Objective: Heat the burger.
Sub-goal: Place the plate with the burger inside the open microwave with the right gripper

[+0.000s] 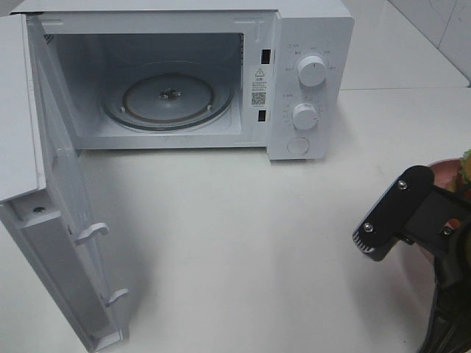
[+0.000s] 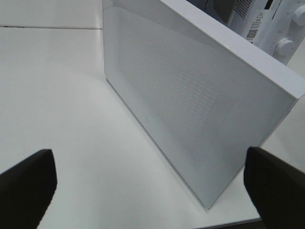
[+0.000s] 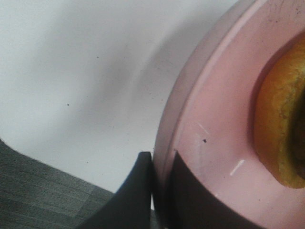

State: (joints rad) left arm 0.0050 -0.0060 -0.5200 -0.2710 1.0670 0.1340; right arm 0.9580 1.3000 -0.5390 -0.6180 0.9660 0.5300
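The burger (image 3: pixel 281 129) lies on a pink plate (image 3: pixel 214 143); only its golden-brown edge shows in the right wrist view. In the exterior high view a sliver of the burger (image 1: pixel 465 168) and the plate (image 1: pixel 444 170) sit at the far right edge of the table. My right gripper (image 3: pixel 161 158) is shut on the plate's rim, one finger on each side of it. The left gripper (image 2: pixel 148 160) stands wide open with nothing between its fingers, just outside the microwave's swung-open door (image 2: pixel 190 105).
The white microwave (image 1: pixel 309 88) stands at the back with its door (image 1: pixel 59 213) open to the left and a bare glass turntable (image 1: pixel 169 99) inside. White tabletop (image 1: pixel 243 235) lies between it and the plate. The table's near edge runs close to the right gripper.
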